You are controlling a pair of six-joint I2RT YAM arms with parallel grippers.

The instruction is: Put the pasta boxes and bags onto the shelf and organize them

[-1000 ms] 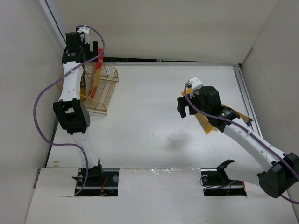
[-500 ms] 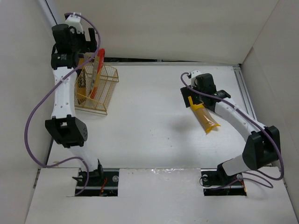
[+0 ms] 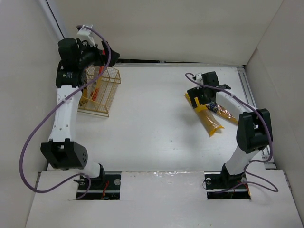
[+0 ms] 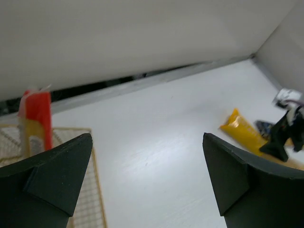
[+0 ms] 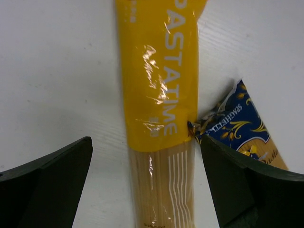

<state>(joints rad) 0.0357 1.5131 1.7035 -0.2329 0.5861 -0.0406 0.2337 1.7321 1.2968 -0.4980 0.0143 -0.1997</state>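
The gold wire basket point(image 3: 108, 90) stands at the far left. The red pack point(image 3: 95, 87) stands upright in it, beside an orange-tan pack point(image 3: 85, 93). My left gripper point(image 3: 100, 56) is open and empty just above the basket's far rim. Its wrist view point(image 4: 147, 142) shows the red pack's top point(image 4: 35, 118) and the basket rim point(image 4: 71, 128). The yellow pack point(image 3: 210, 121) lies flat on the table at the right, with a blue-ended pack point(image 3: 221, 112) beside it. My right gripper point(image 3: 197, 99) is open, its jaws straddling the yellow pack point(image 5: 159, 95) from above. The blue-ended pack point(image 5: 237, 128) lies below the right finger.
White walls close in the table at the left, back and right. A metal rail point(image 3: 251, 99) runs along the right edge. The left wrist view shows the yellow pack point(image 4: 242, 133) and the right arm point(image 4: 282, 137) far across the table.
The left gripper has moved up, still open, and the red pack still stands in the basket. The right arm swung back and right and came down over the yellow pack.
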